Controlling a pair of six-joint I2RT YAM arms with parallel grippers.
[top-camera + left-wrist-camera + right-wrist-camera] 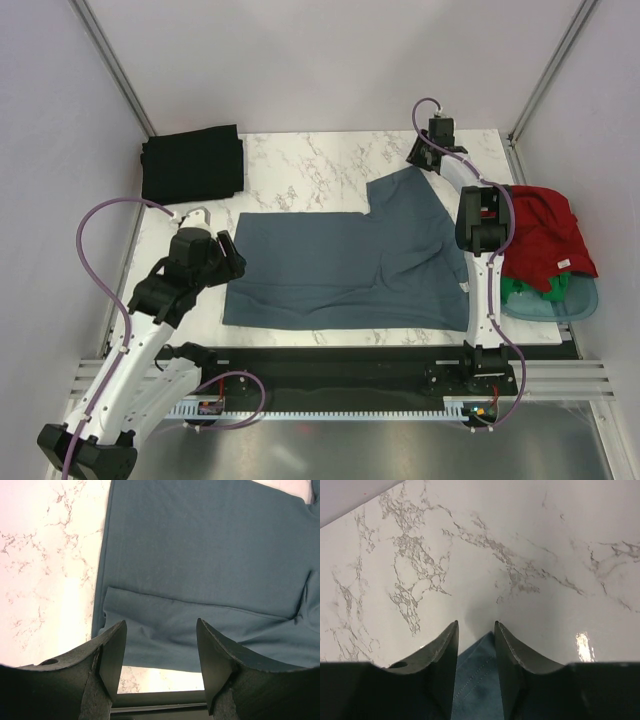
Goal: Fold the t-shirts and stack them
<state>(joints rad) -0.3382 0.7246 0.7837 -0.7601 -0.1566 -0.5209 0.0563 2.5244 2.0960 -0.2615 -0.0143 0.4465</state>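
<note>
1. At the right gripper [475,625], two fingers [445,655] a narrow gap apart, with a stitched hem corner of the blue-grey t-shirt [475,680] lying in that gap. Impossible to tell whether pressed on the cloth or only astride it.
2. Beyond those fingertips, nothing but bare white marble table [520,540].
3. From above, the same right gripper [425,150] far out at the back right of the table [310,165], at the tip of the shirt's far right part.
4. At the left gripper [160,622], fingers [112,655] spread wide with nothing between them, hanging over the shirt's near left corner [200,555], above a narrow folded-over strip along the near edge.
5. From above, the left gripper [232,255] just at the left edge of the cloth.
6. Spread flat across the middle of the table, the blue-grey t-shirt [340,260], lightly creased toward its right side.
7. In the far left corner, well apart from it, a black t-shirt [192,163] folded into a neat rectangle.
8. Off the right edge, a pale blue tub [585,300] holding a red t-shirt [540,235] heaped over its rim and a green t-shirt [520,290] bunched beneath.
</note>
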